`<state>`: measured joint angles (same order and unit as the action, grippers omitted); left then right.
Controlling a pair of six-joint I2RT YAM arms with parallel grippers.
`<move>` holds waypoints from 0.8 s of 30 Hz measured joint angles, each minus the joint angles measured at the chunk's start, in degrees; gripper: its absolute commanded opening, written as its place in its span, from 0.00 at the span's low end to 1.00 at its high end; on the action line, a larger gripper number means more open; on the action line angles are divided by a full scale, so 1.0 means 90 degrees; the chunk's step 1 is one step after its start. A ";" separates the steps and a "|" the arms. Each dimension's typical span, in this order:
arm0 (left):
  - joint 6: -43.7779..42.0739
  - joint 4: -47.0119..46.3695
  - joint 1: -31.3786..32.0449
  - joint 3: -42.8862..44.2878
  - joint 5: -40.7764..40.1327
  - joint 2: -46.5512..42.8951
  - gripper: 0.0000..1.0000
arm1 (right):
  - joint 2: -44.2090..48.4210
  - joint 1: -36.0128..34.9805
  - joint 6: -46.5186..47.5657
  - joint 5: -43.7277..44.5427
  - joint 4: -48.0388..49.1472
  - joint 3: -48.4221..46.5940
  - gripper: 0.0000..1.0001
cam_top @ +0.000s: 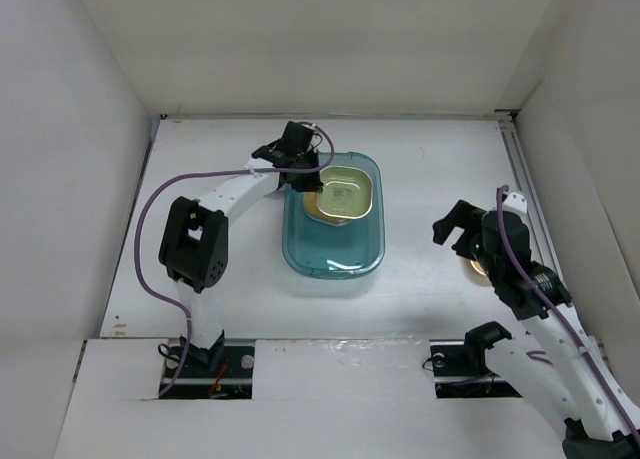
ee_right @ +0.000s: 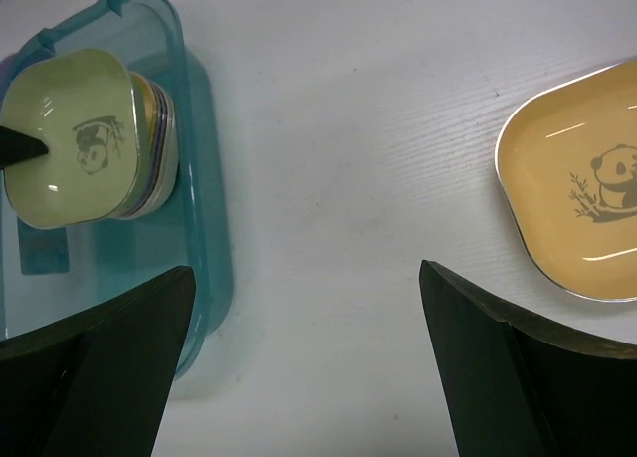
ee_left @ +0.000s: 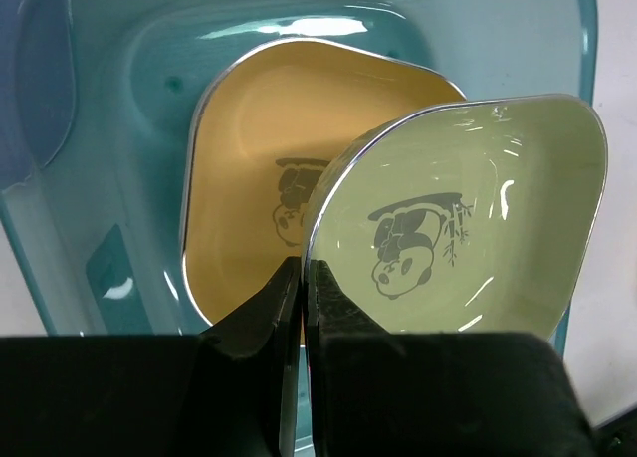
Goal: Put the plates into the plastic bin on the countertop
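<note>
One green plate (ee_left: 468, 218) is pinched at its rim by the left gripper (ee_left: 304, 270), jaws nearly closed, right over the stack (ee_left: 239, 148) in the bin (ee_left: 129, 128). Right gripper (ee_right: 307, 278) hangs wide open, empty, near a yellow plate (ee_right: 587, 208) on the countertop (ee_right: 348, 128).

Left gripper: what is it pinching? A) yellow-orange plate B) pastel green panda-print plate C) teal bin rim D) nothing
B: the left gripper is shut on the rim of the pastel green rounded-square plate, above the yellow-orange plate lying in the translucent teal plastic bin.
</note>
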<state>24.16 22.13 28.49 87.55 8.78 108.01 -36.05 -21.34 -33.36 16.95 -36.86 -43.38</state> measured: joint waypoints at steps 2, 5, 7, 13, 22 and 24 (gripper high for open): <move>0.0000 0.0000 -0.0002 -0.0024 -0.0058 0.0010 0.00 | 0.0002 0.0036 -0.0041 -0.0049 0.0000 0.0000 1.00; 0.0012 -0.0010 -0.0012 -0.0024 -0.0245 0.0010 0.03 | -0.0022 0.0039 -0.0085 -0.0129 0.0000 0.0002 1.00; 0.0034 -0.0002 -0.0012 -0.0024 -0.0415 0.0010 0.05 | -0.0061 0.0041 -0.0148 -0.0124 0.0000 0.0002 1.00; 0.0175 0.0002 -0.0097 -0.0024 -0.0763 0.0005 0.41 | -0.0277 0.0041 -0.0415 0.0214 -0.0107 0.0007 1.00; 0.0245 0.0000 -0.0121 -0.0024 -0.0794 -0.0508 1.00 | -0.1416 0.0826 -0.0719 0.0559 0.0061 0.0437 1.00; 0.0253 0.0007 -0.0080 -0.0022 -0.0782 -0.0804 1.00 | -0.1875 0.1192 -0.0617 0.0474 0.0248 0.0474 1.00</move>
<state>26.44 22.20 27.77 87.35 1.74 100.77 -52.93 -10.61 -38.92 21.21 -34.63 -39.11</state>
